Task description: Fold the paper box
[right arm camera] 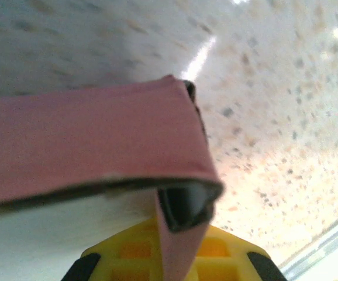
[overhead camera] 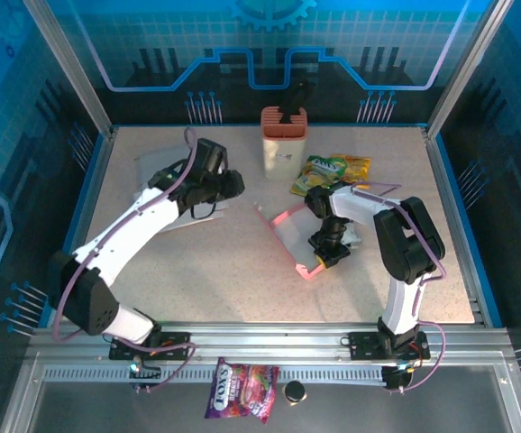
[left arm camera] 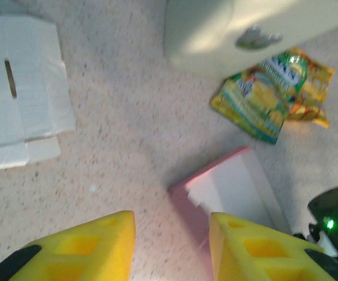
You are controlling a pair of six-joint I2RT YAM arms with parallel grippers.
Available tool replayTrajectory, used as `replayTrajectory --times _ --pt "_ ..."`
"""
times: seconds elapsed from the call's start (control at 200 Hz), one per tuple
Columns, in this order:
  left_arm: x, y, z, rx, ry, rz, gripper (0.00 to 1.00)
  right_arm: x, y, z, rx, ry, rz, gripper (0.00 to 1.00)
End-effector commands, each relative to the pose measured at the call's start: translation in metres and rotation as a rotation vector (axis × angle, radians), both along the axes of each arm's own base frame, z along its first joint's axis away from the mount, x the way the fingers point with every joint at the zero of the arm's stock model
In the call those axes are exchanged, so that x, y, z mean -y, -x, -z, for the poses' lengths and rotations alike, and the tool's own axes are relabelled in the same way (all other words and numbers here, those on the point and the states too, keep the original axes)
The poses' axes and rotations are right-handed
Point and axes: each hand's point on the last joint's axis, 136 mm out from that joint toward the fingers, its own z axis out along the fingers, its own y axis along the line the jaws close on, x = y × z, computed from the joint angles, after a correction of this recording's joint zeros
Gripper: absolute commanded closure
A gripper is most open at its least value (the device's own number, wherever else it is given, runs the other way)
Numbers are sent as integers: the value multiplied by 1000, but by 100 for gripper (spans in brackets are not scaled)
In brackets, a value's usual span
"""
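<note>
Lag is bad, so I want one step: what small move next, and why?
Probably ease the open left gripper forward to the free end of the pink paper box. The right gripper pinches one wall at the other end, and that free end lies ahead, unheld.

Readable markings:

- Purple snack packet (overhead camera: 240, 390), on the frame in front of the arm bases, top view: white block lettering on a dark band, apparently "XOX". The smaller print cannot be read.
- Green and yellow snack packet (left arm camera: 271, 93), left wrist view: a band of white lettering across the front, too blurred to read.
- White container (left arm camera: 204, 29), left wrist view: one small grey emblem on its side; no characters can be made out.
- Back wall panel (overhead camera: 152, 36), top view: a blue gear symbol at the top centre, without text.
</note>
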Motion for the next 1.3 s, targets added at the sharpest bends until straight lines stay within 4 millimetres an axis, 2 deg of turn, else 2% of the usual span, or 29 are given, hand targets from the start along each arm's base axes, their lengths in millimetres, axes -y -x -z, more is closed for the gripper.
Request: replayTrajectory --times 0.0,0.13,0.215,0.385,0.485,0.59,0.725,0.875,0.971,1.061,1.116,1.166,1.241,1.291 --pt "7 37 26 -114 41 79 63 -2 30 -2 -155 43 184 100" --pt "18 65 54 -191 44 133 65 -8 36 2 -175 45 250 100" --pt "32 80 73 -245 71 170 66 -15 39 7 -172 35 282 100" --pt "62 90 98 -298 129 208 67 -28 41 9 -168 -3 302 100" --pt "73 87 107 -318 167 204 68 -35 36 4 -124 -36 305 81" --pt "80 82 110 -323 176 210 69 -39 27 -10 -49 -67 291 63" --pt "82 75 111 -319 165 207 69 -36 9 -45 92 -99 210 48" --pt "86 68 110 -311 160 202 69 -25 -15 -87 301 -110 32 44" --pt "86 65 111 -306 151 198 69 -19 -26 -102 410 -126 -86 45" --pt "87 62 112 -308 148 196 69 -35 -57 -122 612 -233 -325 51" --pt "87 61 111 -305 144 194 69 -47 -75 -145 739 -266 -525 54" --pt "87 59 111 -303 141 189 69 -66 -89 -169 881 -322 -708 54" --pt "87 57 109 -294 141 188 69 -90 -95 -200 1028 -428 -884 52" --pt "87 56 108 -290 140 188 69 -104 -94 -213 1064 -500 -975 51"
